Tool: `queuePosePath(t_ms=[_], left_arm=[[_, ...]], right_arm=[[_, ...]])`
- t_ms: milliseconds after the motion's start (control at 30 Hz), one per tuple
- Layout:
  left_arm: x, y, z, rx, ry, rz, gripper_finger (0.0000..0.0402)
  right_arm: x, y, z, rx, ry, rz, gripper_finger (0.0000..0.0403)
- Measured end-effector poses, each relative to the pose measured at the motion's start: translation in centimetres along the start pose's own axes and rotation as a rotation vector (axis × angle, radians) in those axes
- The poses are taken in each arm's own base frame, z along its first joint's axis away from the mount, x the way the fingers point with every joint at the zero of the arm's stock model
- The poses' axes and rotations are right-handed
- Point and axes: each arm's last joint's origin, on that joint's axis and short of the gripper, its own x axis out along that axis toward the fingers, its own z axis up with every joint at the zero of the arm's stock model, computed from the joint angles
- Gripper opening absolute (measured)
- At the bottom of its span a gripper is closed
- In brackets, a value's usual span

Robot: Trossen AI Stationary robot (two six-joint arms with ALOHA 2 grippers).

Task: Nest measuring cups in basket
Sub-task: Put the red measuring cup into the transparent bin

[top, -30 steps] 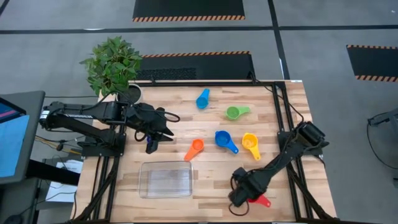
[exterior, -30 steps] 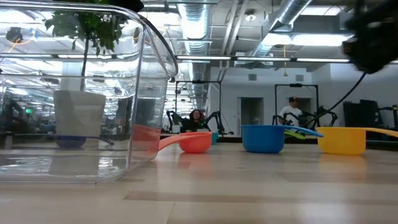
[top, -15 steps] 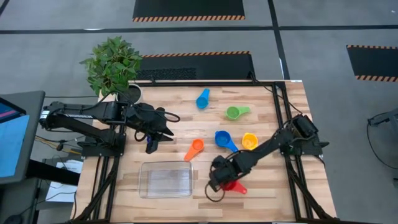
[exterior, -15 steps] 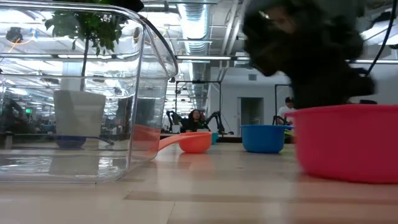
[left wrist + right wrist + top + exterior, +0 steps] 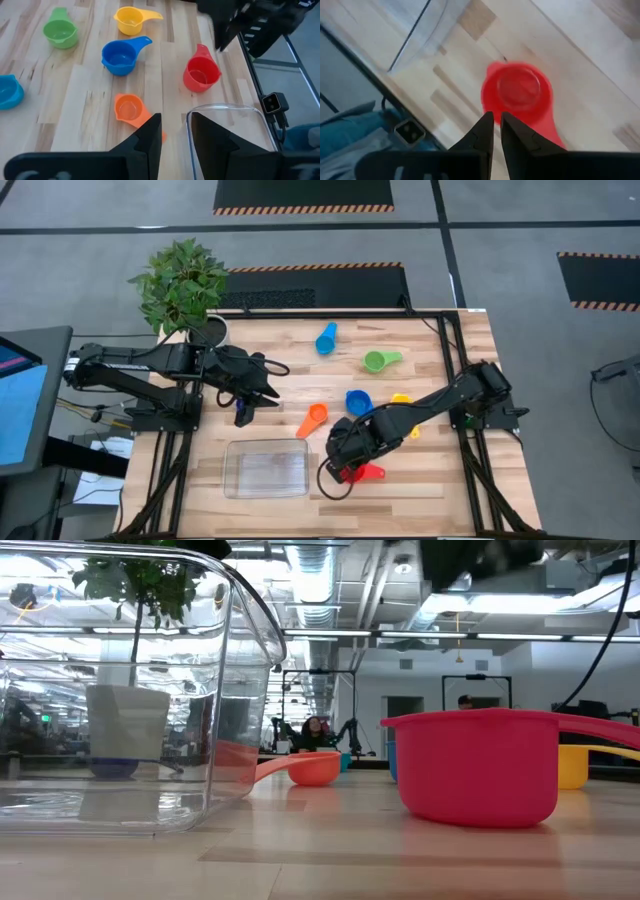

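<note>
At the table's left edge a potted plant (image 5: 180, 283) is seen, and just inboard of it the left gripper (image 5: 262, 385) is held above the wood, its fingers nearly closed with only a narrow gap and nothing between them. A dark blue cup (image 5: 241, 414) lies just under that gripper. The basket (image 5: 267, 468) sits near the front edge, left of centre, long axis running left to right, and nothing is contained in it. The orange cup (image 5: 313, 419) lies just beyond the basket's far right corner, its handle pointed toward the front-left. The light blue cup (image 5: 326, 339) is set near the far edge, handle pointed away and rightward. The right gripper (image 5: 340, 463) is poised over the red cup (image 5: 362, 473), fingers nearly shut and gripping nothing in the wrist view; the cup stands upright on the wood just right of the basket, handle pointed right. Behind it the blue cup (image 5: 357, 402) is partly covered by the arm. The green cup (image 5: 379, 361) has its handle pointed right. The yellow cup (image 5: 403, 402) is largely hidden by the arm. No writing can be read.
</note>
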Motion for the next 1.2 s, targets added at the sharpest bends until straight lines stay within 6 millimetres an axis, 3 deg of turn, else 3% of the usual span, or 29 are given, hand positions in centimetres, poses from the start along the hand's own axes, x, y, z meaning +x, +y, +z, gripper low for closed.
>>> queuePosePath(t_ms=[267, 467, 733, 1033, 1200], left_arm=[[0.0, 0.1, -0.3, -0.012, 0.036, 0.007, 0.0093], [0.0, 0.1, -0.7, -0.016, 0.066, 0.019, 0.0093], [0.0, 0.2, -0.8, -0.010, 0.086, 0.024, 0.0093], [-0.1, 0.3, -1.6, -0.041, 0.157, 0.064, 0.0093], [-0.3, 0.5, -2.4, -0.081, 0.248, 0.084, 0.0093]], right_arm=[[-1.2, -0.4, -3.8, -0.004, 0.074, -0.177, 0.0068], [-0.6, -0.4, -5.3, 0.000, 0.038, -0.230, 0.0124], [-0.7, -0.5, -4.4, -0.067, -0.018, -0.232, 0.0172], [-0.6, -0.9, -1.3, -0.086, -0.085, -0.220, 0.0163], [-0.4, -0.6, 0.6, -0.260, -0.109, -0.160, 0.0152]])
